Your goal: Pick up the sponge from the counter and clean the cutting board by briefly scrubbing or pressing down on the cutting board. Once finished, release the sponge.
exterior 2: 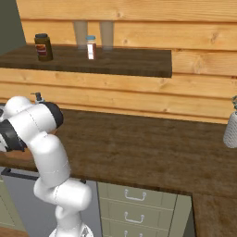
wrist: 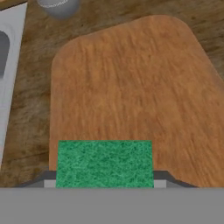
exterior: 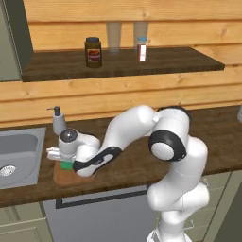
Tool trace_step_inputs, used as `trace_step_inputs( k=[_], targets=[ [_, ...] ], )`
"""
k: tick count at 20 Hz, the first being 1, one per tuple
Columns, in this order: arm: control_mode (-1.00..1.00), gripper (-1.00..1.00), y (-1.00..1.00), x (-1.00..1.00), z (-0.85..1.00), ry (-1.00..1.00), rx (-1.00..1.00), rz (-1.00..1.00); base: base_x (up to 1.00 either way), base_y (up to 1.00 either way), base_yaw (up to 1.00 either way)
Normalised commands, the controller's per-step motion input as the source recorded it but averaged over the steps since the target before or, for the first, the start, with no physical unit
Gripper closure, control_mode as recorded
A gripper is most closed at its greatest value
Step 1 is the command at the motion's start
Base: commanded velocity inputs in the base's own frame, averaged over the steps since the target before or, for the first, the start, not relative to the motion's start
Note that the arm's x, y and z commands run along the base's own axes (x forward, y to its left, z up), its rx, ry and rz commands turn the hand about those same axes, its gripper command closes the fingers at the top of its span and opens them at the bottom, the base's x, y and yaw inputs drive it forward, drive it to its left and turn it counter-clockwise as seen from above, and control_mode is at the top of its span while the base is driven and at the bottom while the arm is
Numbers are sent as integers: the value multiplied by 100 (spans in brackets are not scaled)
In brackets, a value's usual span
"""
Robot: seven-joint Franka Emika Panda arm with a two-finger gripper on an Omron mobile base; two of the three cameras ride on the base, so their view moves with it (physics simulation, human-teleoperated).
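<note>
The green-topped sponge (wrist: pixel 105 162) sits between the fingers of my gripper (wrist: pixel 105 177), which is shut on it. Only the grey finger tips (wrist: pixel 168 178) peek out at either side of the sponge. Under it lies the light brown cutting board (wrist: pixel 131 87), with the sponge over the board's near end. From the left base view the hand (exterior: pixel 66 153) reaches down at the left. The sponge (exterior: pixel 67 165) shows as a green patch low over the cutting board (exterior: pixel 61 178) on the dark counter (exterior: pixel 127 165). Whether it presses on the wood I cannot tell.
A grey sink basin (exterior: pixel 16 156) lies just left of the board, and a grey soap dispenser (exterior: pixel 58 120) stands behind it. The wall shelf (exterior: pixel 123 64) carries a dark jar (exterior: pixel 93 52) and a small bottle (exterior: pixel 142 48). A grey bottle (exterior 2: pixel 230 127) stands far right.
</note>
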Motion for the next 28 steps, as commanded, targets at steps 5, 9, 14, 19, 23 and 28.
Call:
trace_step_inputs(
  k=[5,9,14,19,23,28],
  targets=[
    [-100,100,0,-9,-22,0,0,0,0,0,0],
    [-100,100,10,0,-27,0,-1,0,0,0,0],
    [-100,100,10,0,-36,-12,0,0,0,0,0],
    [-100,100,7,4,-28,-7,0,0,0,0,0],
    [-100,100,1,9,-20,0,0,0,0,0,0],
    [-100,100,0,1,-14,0,0,0,0,0,0]
  ],
)
